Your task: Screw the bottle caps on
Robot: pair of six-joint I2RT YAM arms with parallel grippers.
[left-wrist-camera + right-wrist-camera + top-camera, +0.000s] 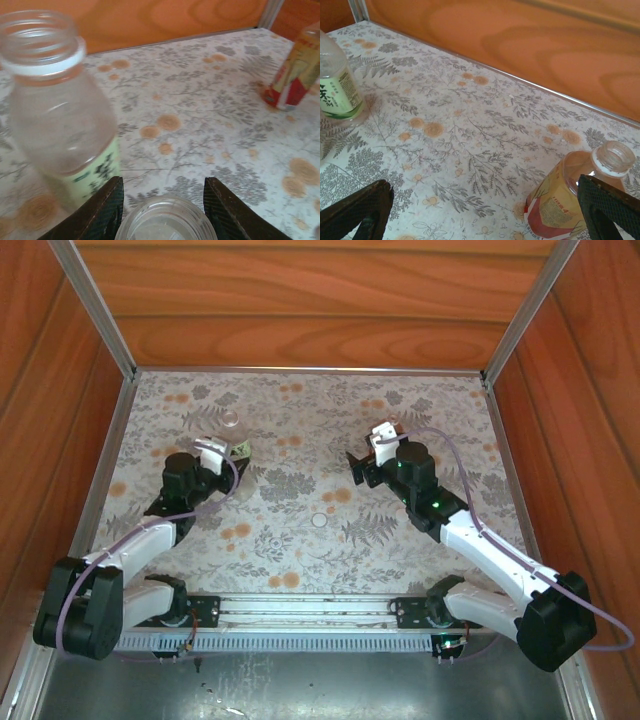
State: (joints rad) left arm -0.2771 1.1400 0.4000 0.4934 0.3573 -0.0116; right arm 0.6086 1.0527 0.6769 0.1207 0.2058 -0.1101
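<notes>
"Left wrist view first: what is the left hand (pixel 164 197) on?"

"A clear bottle (pixel 167 224). Both fingers are clamped against it just under its open mouth, which faces up at the camera, so I'd say it stands upright. A green-label bottle (pixel 62 125) is just beside it to the left, also uncapped."

"And where is a cap?"

"From above, one white cap (pixel 320 521) lies flat on the flowered counter (pixel 300 400), between the two arms and nearer their hands than their bases. It is well apart from the held bottle, off to its right."

"Which arm should fetch it?"

"The right hand (pixel 482 200), I think. Its fingers stand wide apart with nothing between them, and the cap is somewhat closer to it, back and to its left. The left is busy steadying the bottle."

"Anything in the right hand's way?"

"An amber bottle (pixel 567 192) with a red label sits just ahead, near its right finger, mouth open. Whether it leans I cannot tell; the hand would do well to pull back clear of it before swinging toward the cap."
</notes>
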